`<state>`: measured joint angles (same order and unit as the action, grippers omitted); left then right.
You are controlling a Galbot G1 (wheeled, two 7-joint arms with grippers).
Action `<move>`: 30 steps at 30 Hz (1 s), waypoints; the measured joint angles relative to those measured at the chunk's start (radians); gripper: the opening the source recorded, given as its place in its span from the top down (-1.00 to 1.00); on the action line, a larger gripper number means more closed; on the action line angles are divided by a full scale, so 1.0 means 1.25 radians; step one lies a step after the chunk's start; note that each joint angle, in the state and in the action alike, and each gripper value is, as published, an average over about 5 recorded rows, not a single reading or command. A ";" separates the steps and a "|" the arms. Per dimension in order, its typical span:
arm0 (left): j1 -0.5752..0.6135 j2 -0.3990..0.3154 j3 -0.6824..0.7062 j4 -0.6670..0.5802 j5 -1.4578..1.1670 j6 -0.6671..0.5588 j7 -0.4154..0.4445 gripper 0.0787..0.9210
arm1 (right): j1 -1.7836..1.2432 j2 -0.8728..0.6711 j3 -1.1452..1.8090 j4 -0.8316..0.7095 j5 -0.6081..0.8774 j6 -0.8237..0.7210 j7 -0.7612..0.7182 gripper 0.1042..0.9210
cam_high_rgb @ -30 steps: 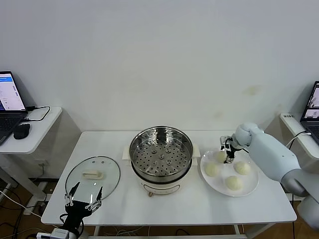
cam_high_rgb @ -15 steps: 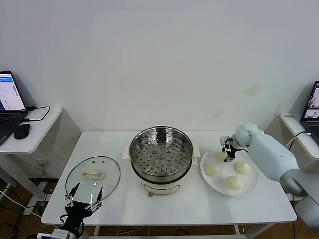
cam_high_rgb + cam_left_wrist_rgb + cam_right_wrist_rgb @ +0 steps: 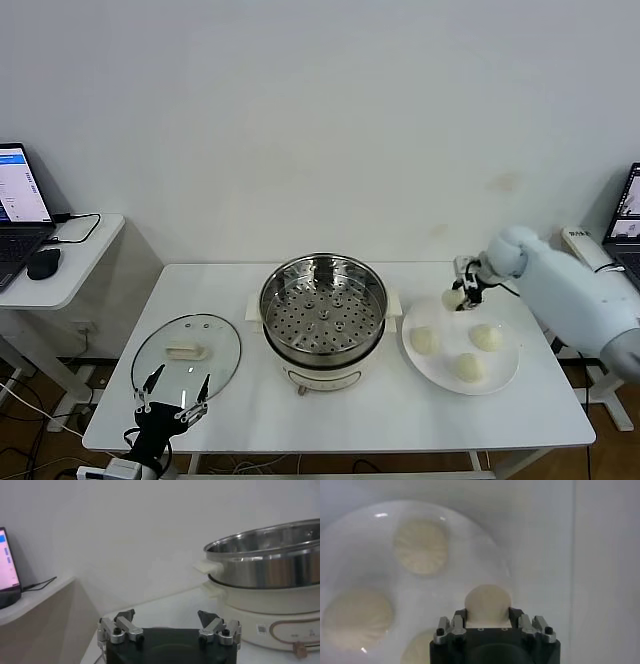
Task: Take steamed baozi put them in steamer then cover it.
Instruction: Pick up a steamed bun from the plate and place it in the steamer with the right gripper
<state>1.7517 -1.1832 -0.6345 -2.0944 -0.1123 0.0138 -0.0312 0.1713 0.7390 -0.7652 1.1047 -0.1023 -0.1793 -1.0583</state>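
Note:
My right gripper is shut on one off-white baozi and holds it above the far edge of the white plate. In the right wrist view the held baozi sits between the jaws, with three more baozi on the plate below. The steel steamer with its perforated tray stands at the table's middle, left of the plate. The glass cover lies flat at the table's left. My left gripper hangs open at the table's front left edge, near the cover.
A side desk with a laptop and a mouse stands at the far left. Another laptop shows at the right edge. The steamer's white base shows at the right of the left wrist view.
My right gripper closed on a baozi and lifted it off the plate, moving up and slightly away. The left arm has stayed still.

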 measured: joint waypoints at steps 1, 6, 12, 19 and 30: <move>0.000 0.001 0.000 -0.001 -0.001 0.000 0.000 -0.77 | 0.019 -0.009 -0.013 0.015 0.018 -0.001 0.000 -0.06; 0.001 0.006 -0.001 -0.003 -0.007 -0.003 0.001 -0.77 | 0.119 -0.031 -0.084 0.084 0.103 -0.003 0.004 -0.07; 0.001 0.009 -0.007 0.001 -0.015 -0.006 0.002 -0.77 | 0.226 -0.017 -0.170 0.150 0.191 0.010 0.023 -0.06; -0.003 0.008 -0.016 0.002 -0.024 -0.006 0.002 -0.77 | 0.291 0.055 -0.259 0.179 0.247 0.067 0.054 -0.07; -0.007 0.000 -0.025 -0.003 -0.029 -0.003 0.003 -0.77 | 0.306 0.193 -0.357 0.169 0.199 0.214 0.107 -0.07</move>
<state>1.7426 -1.1837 -0.6664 -2.0984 -0.1487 0.0096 -0.0272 0.5543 0.9805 -1.2111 1.3162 0.1463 0.0885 -0.9241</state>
